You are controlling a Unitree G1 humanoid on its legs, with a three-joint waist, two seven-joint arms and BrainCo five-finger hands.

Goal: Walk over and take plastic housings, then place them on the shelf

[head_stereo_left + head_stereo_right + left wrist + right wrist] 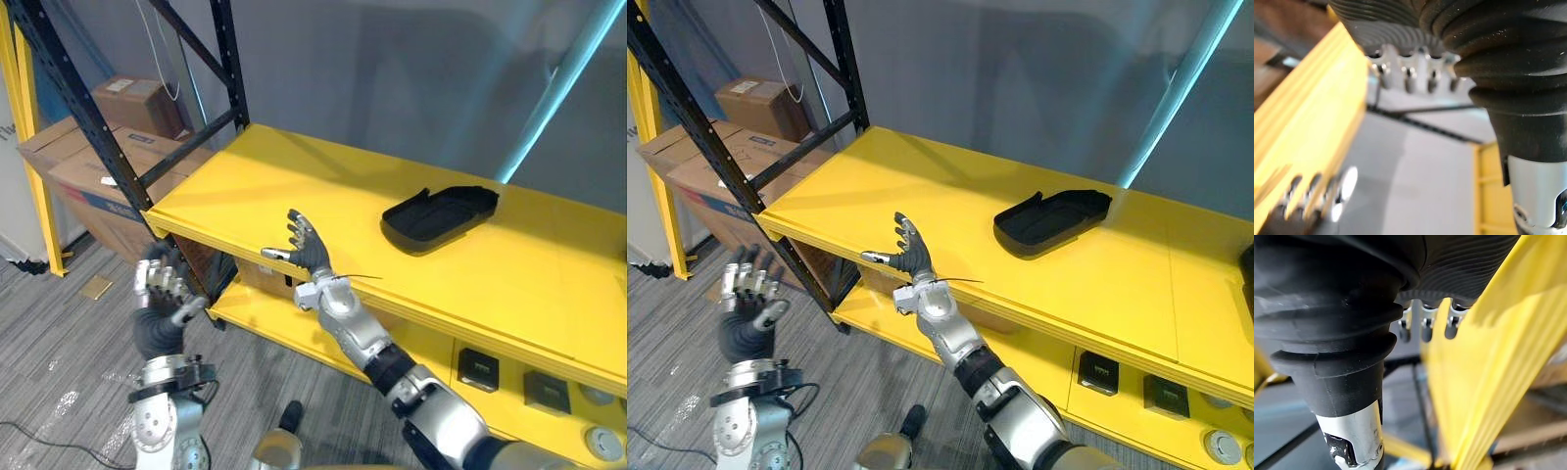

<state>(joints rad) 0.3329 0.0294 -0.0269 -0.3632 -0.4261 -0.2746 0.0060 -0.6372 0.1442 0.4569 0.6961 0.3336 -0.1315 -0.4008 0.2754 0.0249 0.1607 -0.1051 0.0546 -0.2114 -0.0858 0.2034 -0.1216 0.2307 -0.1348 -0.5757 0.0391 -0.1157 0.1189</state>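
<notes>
The black plastic housing [439,216] lies flat on the top board of the yellow shelf [294,186], well apart from both hands; the right hand [306,245] hovers at the shelf's front edge, fingers spread and straight, holding nothing; the left hand [162,299] is raised beside the black rack post [98,127], fingers loosely upright, also empty; this placing looks done, so the next move likely calls for fetching another housing; white labels on the cardboard boxes [93,162] are too small to read.
</notes>
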